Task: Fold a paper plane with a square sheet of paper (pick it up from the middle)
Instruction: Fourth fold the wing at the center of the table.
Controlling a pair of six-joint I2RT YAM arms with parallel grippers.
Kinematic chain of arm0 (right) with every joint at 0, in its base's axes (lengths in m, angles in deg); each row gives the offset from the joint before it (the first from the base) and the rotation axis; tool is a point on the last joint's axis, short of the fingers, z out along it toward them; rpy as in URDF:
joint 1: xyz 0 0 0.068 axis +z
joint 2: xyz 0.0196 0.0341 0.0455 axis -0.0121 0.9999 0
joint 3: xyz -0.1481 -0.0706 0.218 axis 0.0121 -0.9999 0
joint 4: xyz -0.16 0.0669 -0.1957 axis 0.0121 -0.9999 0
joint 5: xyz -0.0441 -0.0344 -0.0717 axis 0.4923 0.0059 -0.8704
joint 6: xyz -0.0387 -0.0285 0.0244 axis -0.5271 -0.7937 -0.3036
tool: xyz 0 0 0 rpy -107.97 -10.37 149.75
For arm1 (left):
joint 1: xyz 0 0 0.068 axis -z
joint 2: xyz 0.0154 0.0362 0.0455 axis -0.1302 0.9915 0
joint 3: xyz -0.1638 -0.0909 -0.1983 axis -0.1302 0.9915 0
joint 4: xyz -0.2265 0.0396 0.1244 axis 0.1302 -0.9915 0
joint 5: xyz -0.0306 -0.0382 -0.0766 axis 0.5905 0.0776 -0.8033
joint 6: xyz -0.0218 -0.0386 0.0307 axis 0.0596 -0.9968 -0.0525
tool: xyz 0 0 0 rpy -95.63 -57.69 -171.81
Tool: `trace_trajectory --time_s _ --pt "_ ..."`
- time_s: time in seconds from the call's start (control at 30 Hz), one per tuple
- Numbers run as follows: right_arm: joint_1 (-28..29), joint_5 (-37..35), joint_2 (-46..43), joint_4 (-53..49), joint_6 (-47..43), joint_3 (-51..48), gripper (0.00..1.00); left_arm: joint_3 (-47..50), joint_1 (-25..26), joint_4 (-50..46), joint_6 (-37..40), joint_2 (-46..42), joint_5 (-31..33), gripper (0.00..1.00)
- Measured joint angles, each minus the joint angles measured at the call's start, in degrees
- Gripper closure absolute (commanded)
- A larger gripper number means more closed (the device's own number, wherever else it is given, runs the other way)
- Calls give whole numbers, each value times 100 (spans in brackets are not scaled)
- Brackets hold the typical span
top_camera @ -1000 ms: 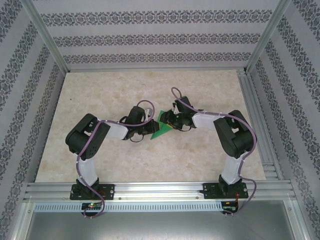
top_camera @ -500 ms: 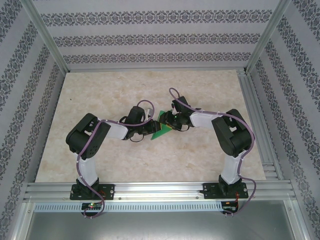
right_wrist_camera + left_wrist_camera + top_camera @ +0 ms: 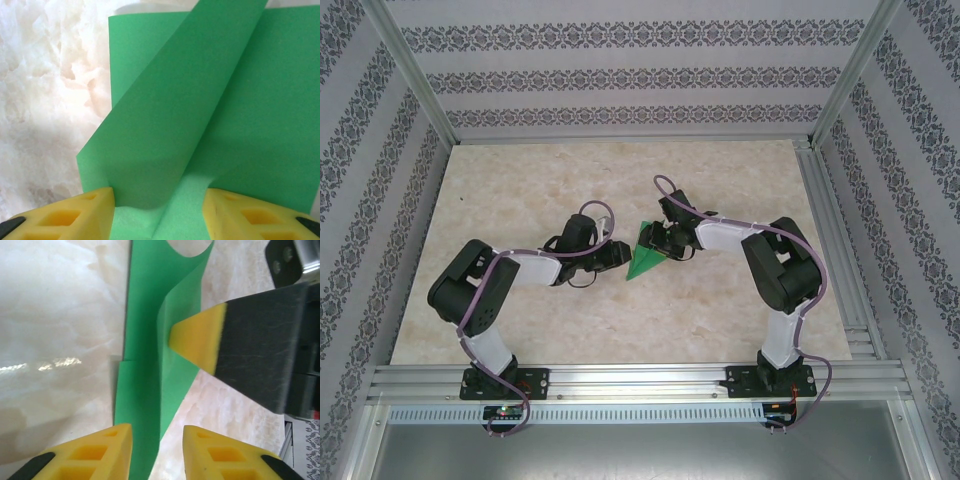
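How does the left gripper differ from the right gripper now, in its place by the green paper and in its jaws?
The left gripper sits at the left side of the green paper; the right gripper reaches over it from the right. The left jaws stand a little apart; the right jaws stand wider, straddling a raised flap. A right fingertip touches that flap; no left finger plainly touches paper. Both are open, with yellow pads.

From above and behind the arm bases [image 3: 500,380] we look down and forward over the whole marble-patterned table [image 3: 520,180], as far as the patterned back wall [image 3: 620,80]. Our left wrist camera sits low and very close, facing right onto the folded green paper [image 3: 145,340]; our right wrist camera faces left onto it from just as near. All three views share that paper.
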Motion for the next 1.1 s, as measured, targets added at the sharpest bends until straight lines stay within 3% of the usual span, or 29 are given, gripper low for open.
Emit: trace_trajectory --time_s 0.43,1.1 --pt "11 -44 26 -76 46 50 48 -468 17 -9 37 667 -369 65" --pt "9 -46 37 -74 114 48 50 -863 87 -4 81 1152 -846 83"
